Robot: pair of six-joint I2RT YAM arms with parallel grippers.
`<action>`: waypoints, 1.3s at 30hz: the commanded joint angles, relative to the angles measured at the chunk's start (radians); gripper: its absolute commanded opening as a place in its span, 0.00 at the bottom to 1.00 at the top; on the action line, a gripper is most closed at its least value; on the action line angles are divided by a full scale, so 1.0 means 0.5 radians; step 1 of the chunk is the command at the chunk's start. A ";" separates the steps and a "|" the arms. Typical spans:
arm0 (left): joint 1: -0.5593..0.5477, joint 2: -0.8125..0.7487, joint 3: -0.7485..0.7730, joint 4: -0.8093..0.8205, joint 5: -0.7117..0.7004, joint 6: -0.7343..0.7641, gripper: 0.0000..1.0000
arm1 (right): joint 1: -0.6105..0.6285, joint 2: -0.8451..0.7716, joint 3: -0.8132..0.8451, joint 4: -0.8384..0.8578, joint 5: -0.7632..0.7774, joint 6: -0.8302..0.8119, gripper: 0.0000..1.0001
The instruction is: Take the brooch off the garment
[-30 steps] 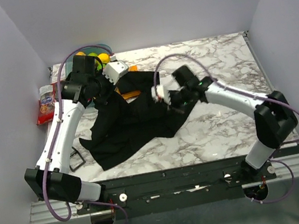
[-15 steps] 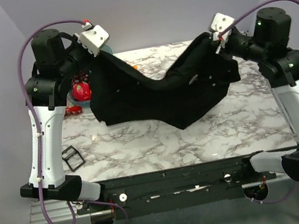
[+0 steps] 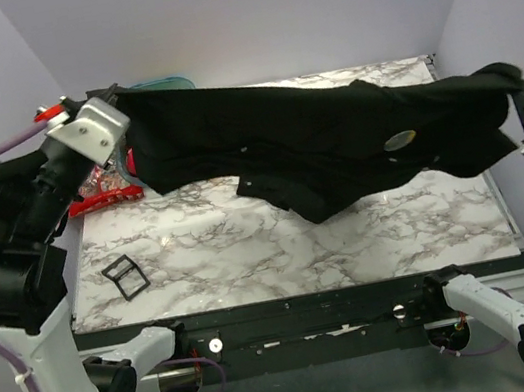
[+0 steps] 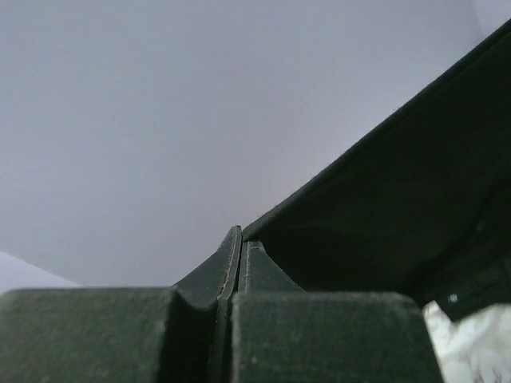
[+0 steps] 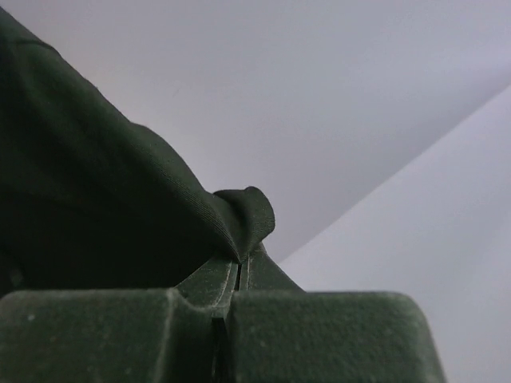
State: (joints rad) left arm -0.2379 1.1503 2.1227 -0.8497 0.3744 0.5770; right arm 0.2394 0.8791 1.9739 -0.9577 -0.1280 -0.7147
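Shirt (image 3: 312,136) hangs stretched between two arms above the marble surface (image 3: 251,249) — left fingers (image 4: 223,270) pinched together on one edge, right fingers (image 5: 267,279) clamped on a fold at the other. The brooch (image 3: 399,140) sits on the cloth, toward the right end.

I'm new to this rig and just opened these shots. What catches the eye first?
The black shirt, held spread in the air above the marble table: the left gripper is shut on its left end, the right gripper on its right end. Then the small silvery brooch, pinned to the cloth right of centre, facing the top camera.
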 commanded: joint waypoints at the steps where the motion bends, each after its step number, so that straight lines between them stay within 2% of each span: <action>1: 0.000 0.034 0.062 0.214 0.150 -0.233 0.00 | -0.025 0.086 0.178 -0.002 0.103 0.027 0.00; 4: 0.000 0.077 -0.042 0.178 0.297 -0.264 0.00 | -0.025 0.034 -0.002 0.077 0.032 0.000 0.01; 7: -0.003 0.080 -0.305 0.110 0.340 -0.243 0.00 | -0.025 -0.061 -0.415 0.188 -0.044 -0.006 0.00; 9: -0.003 0.074 -0.483 0.110 0.276 -0.231 0.00 | -0.025 -0.095 -0.747 0.264 -0.072 0.048 0.00; 13: -0.003 0.147 -1.059 0.162 0.141 -0.117 0.00 | -0.025 -0.086 -1.293 0.400 -0.170 0.187 0.00; 14: -0.003 0.187 -1.122 0.168 0.114 -0.084 0.00 | -0.025 -0.068 -1.397 0.424 -0.265 0.166 0.00; 16: -0.003 0.346 -1.238 0.165 0.016 0.002 0.00 | -0.025 0.005 -1.624 0.553 -0.257 0.181 0.00; 19: 0.000 0.573 -1.303 0.236 -0.186 0.030 0.00 | -0.083 0.238 -1.748 0.731 -0.238 0.150 0.00; 22: 0.000 0.760 -1.322 0.355 -0.310 0.082 0.00 | -0.184 0.563 -1.715 0.823 -0.263 0.129 0.00; 27: 0.000 0.988 -1.242 0.524 -0.650 0.009 0.00 | -0.249 1.182 -1.420 0.878 -0.119 0.144 0.00; 32: 0.000 1.132 -1.184 0.638 -0.936 -0.111 0.00 | -0.252 1.521 -1.193 1.035 -0.027 0.254 0.00; 37: 0.000 1.197 -1.092 0.561 -1.092 -0.209 0.00 | -0.249 1.822 -0.862 1.050 0.029 0.300 0.01; 38: 0.000 1.194 -1.092 0.531 -1.099 -0.206 0.00 | -0.249 1.889 -0.825 1.050 0.026 0.306 0.04; 39: 0.000 1.191 -1.092 0.503 -1.086 -0.200 0.00 | -0.252 1.920 -0.788 1.029 0.017 0.310 0.24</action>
State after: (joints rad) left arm -0.2394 1.7447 1.5402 -0.5850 -0.0761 0.5121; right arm 0.1181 1.7714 1.4811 -0.4862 -0.1539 -0.5930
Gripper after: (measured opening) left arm 0.010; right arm 0.031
